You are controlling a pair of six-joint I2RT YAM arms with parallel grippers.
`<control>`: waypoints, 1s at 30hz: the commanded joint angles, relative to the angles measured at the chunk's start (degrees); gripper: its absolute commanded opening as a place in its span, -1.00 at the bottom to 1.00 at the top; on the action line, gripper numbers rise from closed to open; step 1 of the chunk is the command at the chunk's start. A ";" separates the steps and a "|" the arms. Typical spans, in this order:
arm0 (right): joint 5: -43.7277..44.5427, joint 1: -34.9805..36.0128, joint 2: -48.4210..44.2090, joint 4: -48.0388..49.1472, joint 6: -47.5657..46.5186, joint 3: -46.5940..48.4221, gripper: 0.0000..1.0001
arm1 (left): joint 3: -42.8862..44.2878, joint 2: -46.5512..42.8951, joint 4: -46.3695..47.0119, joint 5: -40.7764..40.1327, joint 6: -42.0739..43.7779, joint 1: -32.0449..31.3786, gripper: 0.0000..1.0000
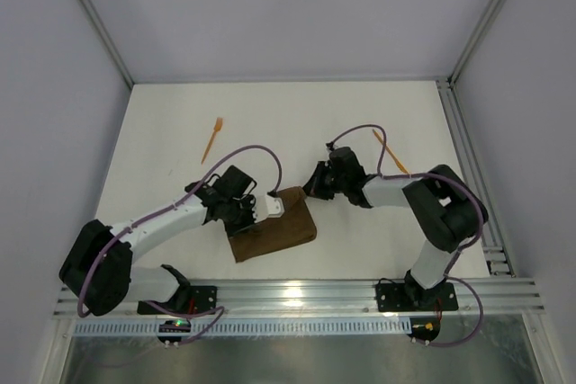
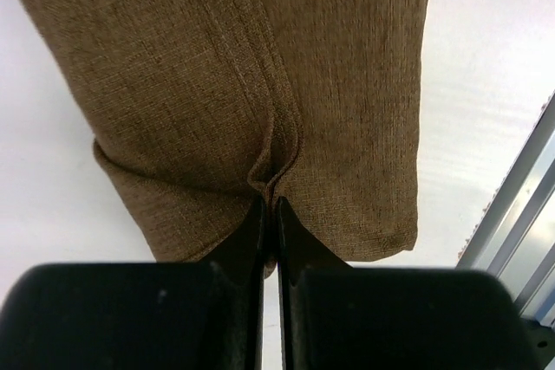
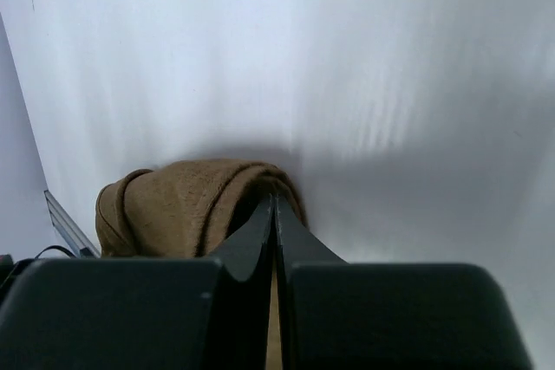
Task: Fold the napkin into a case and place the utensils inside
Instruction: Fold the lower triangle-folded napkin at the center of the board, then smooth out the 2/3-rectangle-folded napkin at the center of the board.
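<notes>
The dark brown napkin (image 1: 273, 232) lies folded into a layered rectangle near the table's front middle. My left gripper (image 1: 270, 207) is shut on its upper left edge; in the left wrist view the jaws pinch a fold of the cloth (image 2: 269, 84). My right gripper (image 1: 309, 188) is shut on the napkin's far corner; in the right wrist view the cloth (image 3: 173, 205) bunches around the closed fingertips. One orange fork (image 1: 211, 138) lies at the back left. The other orange utensil (image 1: 391, 152) lies at the back right, beside my right arm.
A metal rail (image 1: 297, 294) runs along the table's near edge, and another rail (image 1: 468, 159) runs down the right side. White walls enclose the table on three sides.
</notes>
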 commanded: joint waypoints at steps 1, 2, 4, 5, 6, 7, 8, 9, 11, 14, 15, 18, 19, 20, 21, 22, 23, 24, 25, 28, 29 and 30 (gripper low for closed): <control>5.22 -1.00 -9.23 -3.31 -1.16 -4.07 -0.94 | -2.62 -1.72 0.45 -3.22 3.31 -0.85 -1.00; 6.63 -1.17 -12.47 -5.50 -2.21 -5.39 -0.93 | -3.33 -1.55 1.41 -3.22 3.39 -1.02 -1.00; 7.68 -1.35 -15.56 -6.66 -2.57 -6.80 -0.92 | -3.78 -1.37 2.21 -3.31 3.31 -1.28 -1.00; 8.04 -1.44 -16.79 -7.36 -3.01 -7.33 -0.86 | -3.86 -1.37 2.65 -3.39 3.39 -1.29 -1.00; 8.22 -1.35 -18.46 -7.80 -3.27 -7.51 -0.80 | -4.04 -1.37 2.91 -3.40 3.40 -1.29 -1.00; 7.70 -1.35 -18.65 -8.15 -3.63 -7.25 -0.73 | -4.13 -1.46 3.09 -3.66 3.40 -1.29 -1.00; 7.43 -1.44 -18.39 -9.03 -4.93 -6.55 -0.58 | -4.22 -1.81 3.53 -3.92 3.40 -1.37 -1.00; 6.91 -1.35 -17.17 -9.29 -5.73 -4.80 -0.51 | -4.48 -1.99 3.79 -4.18 3.40 -1.29 -1.00; 3.85 -1.35 -15.50 -8.77 -7.22 -3.21 -0.36 | -4.66 -2.42 4.32 -4.71 3.40 -1.29 -1.00; 2.16 -1.35 -11.80 -10.52 -9.78 0.39 -0.15 | -4.57 -3.65 4.85 -4.98 3.05 -1.29 -1.00; 1.72 -1.35 -10.40 -10.53 -10.56 0.66 -0.04 | -4.48 -4.18 4.85 -5.24 3.04 -1.29 -1.00; -2.04 -1.26 -9.16 -7.20 -10.75 0.05 0.09 | -4.31 -4.54 4.67 -5.59 3.04 -1.29 -1.00; -3.02 -1.26 -8.98 -6.23 -10.66 -0.21 0.10 | -4.39 -4.54 4.50 -5.59 3.04 -1.29 -1.00; -4.25 -1.18 -8.46 -3.70 -10.66 -0.48 0.11 | -4.39 -4.45 4.41 -5.68 3.04 -1.29 -1.00; -6.26 -1.00 -8.19 -2.80 -10.57 -0.65 0.11 | -4.39 -4.27 4.41 -5.51 3.13 -1.29 -1.00; -7.06 -0.83 -7.84 -2.27 -10.75 -0.65 0.11 | -4.39 -4.19 4.32 -5.42 3.04 -1.29 -1.00; -7.33 -0.65 -7.32 -2.18 -10.92 -0.31 0.11 | -4.39 -4.19 4.23 -5.42 3.04 -1.29 -1.00; -7.51 -0.48 -6.97 -2.27 -11.01 -0.22 0.11 | -4.22 -4.19 4.15 -5.33 3.04 -1.29 -1.00; -7.08 -0.47 -6.96 -2.35 -11.01 -0.39 0.11 | -4.30 -4.19 4.06 -5.33 3.13 -1.29 -1.00; -3.48 -0.47 -8.98 -2.35 -10.92 -1.62 0.11 | -3.87 -4.19 3.53 -4.89 3.13 -1.29 -1.00; -2.34 -0.47 -9.59 -3.66 -11.27 -1.27 0.11 | -3.87 -4.10 3.27 -4.72 3.13 -1.29 -1.00; -1.37 -0.56 -10.82 -4.89 -11.54 -0.83 0.11 | -3.78 -4.10 3.18 -4.80 3.13 -1.29 -1.00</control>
